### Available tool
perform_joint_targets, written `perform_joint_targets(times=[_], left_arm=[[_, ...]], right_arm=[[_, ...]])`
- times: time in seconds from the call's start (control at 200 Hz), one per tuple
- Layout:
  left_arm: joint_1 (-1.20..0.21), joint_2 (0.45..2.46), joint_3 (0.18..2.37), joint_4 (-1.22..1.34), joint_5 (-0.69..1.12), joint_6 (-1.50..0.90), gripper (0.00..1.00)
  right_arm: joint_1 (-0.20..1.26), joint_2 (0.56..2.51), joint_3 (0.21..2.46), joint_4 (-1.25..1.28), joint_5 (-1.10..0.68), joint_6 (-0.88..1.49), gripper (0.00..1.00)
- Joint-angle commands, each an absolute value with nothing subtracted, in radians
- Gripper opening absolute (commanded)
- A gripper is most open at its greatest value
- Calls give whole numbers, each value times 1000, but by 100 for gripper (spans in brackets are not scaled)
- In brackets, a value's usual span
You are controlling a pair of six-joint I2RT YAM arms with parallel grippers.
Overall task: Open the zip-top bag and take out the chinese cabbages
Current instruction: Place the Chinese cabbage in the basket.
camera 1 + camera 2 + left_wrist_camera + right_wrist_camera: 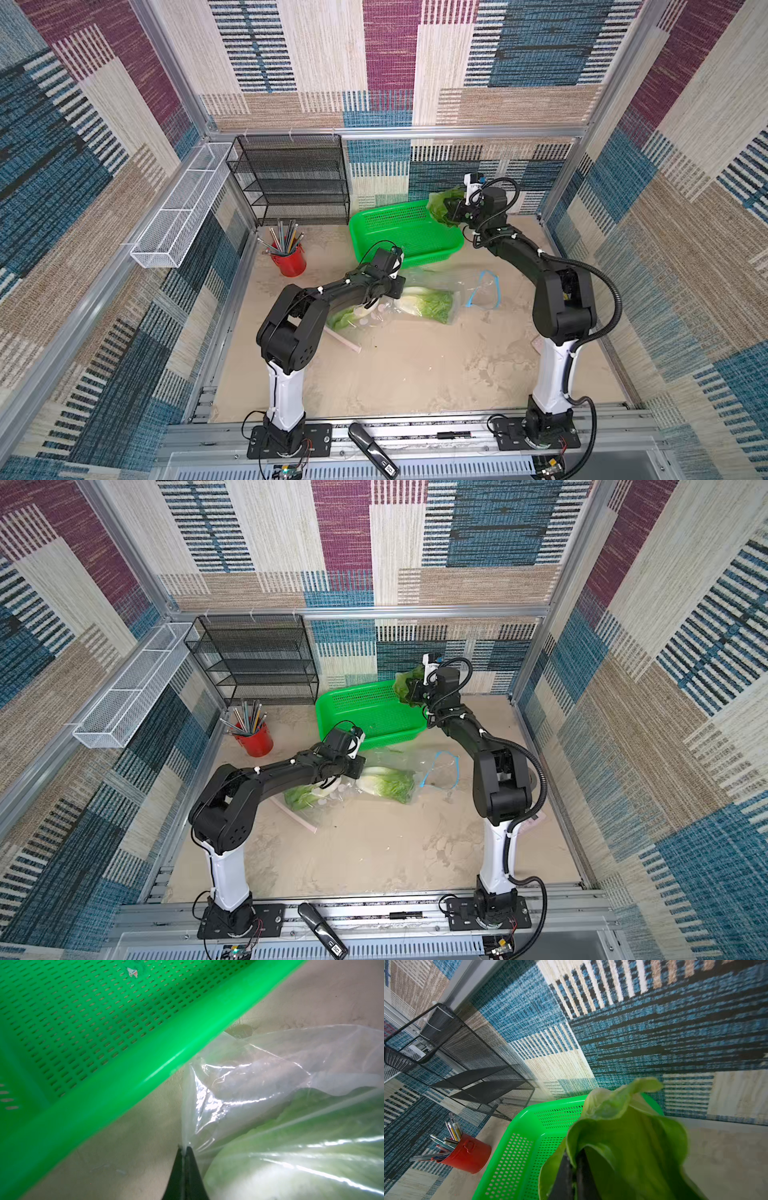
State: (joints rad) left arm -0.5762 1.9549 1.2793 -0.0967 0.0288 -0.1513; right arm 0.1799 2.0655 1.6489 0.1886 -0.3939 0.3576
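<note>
Sandy beige tabletop (415, 374) — green basket (407, 233), red pencil pot (289, 262), black mesh rack (295, 183), clear zip-top bag (453, 282)

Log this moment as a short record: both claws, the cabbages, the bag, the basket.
left claw: shut, pinching an edge of the zip-top bag
right claw: shut on a leaf of the held cabbage, over a corner of the green basket
bagged cabbages: one inside the bag, the second in another bag to the left
basket contents: no cabbage inside yet
bag mouth: looks open, blue zip strip spread in a loop
</note>
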Motion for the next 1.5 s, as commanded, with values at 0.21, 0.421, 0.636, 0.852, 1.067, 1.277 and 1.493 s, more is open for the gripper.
perform_joint_targets(times=[0.21,0.421,0.636,0.852,1.067,1.277,1.493], left_arm=[[-577,1938,1273,-80,19,-130,0],[-577,1929,1264,-80,11,-127,0],[-577,1934,1264,-79,14,-129,0],[-577,1932,1264,-80,15,-136,0],[-577,1927,1262,-78,13,-142,0],[-576,1915,1261,-77,14,-145,0],[-576,1906,1259,-66,23,-151,0]], right_arm=[[184,2146,1654,217,-416,393,0],[184,2166,1629,206,-399,432,0],[184,2150,1578,211,-398,433,4],[184,2100,1584,172,-391,384,71],[183,1923,1472,212,-367,327,100],[174,1648,1276,240,-326,237,99],[138,1330,970,191,-300,201,93]])
